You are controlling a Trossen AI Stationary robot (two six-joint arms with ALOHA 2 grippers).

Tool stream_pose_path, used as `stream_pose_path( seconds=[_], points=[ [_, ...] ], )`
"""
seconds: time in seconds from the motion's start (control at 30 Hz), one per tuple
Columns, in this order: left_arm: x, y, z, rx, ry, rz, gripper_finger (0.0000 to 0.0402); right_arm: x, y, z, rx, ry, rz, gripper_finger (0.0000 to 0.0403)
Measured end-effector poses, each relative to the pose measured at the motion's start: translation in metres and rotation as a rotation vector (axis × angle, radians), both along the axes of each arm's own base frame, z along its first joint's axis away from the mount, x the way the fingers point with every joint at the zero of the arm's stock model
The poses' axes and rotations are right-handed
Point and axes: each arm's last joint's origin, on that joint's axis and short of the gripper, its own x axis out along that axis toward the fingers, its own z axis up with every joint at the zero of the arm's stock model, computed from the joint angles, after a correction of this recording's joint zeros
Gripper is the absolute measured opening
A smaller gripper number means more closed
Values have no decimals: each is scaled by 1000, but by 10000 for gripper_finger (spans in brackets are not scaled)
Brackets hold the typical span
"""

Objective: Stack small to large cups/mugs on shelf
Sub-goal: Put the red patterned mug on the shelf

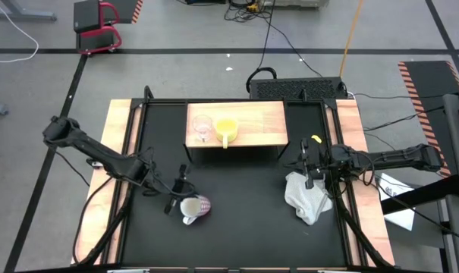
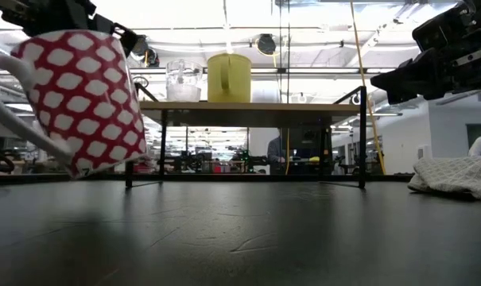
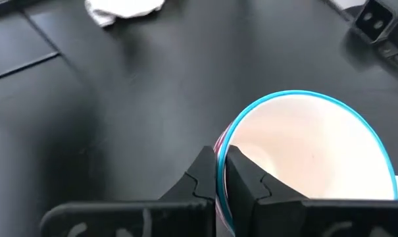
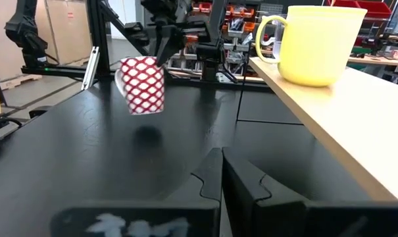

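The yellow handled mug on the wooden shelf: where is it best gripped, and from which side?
Probably by the rim of the yellow handled mug, from above. It stands upright, mouth open upward. Choose the wall away from the small clear glass cup standing close beside it on the light wooden shelf.

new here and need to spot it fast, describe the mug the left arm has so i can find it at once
Start at the wooden shelf at the table's far side, then come toward the near edge on the left. There the left gripper pinches the rim of a mug lifted off the tabletop. Unlike the plain yellow mug and clear glass cup on the shelf, it has a red-and-white lattice pattern.
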Motion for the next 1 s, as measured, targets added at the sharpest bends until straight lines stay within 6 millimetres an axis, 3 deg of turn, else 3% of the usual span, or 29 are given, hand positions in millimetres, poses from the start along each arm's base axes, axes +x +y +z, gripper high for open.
stream_pose_path(
  seconds=[0.37, 0.6, 1.0],
  points=[
    [-19, 8, 27, 28, -124, -39, 12, 0, 0, -1, 0, 6, 0, 0],
    [-24, 11, 33, 53, -155, -62, 12, 0, 0, -1, 0, 13, 0, 0],
    [-40, 27, 17, 16, -169, -5, 12, 0, 0, -1, 0, 12, 0, 0]
  ],
)
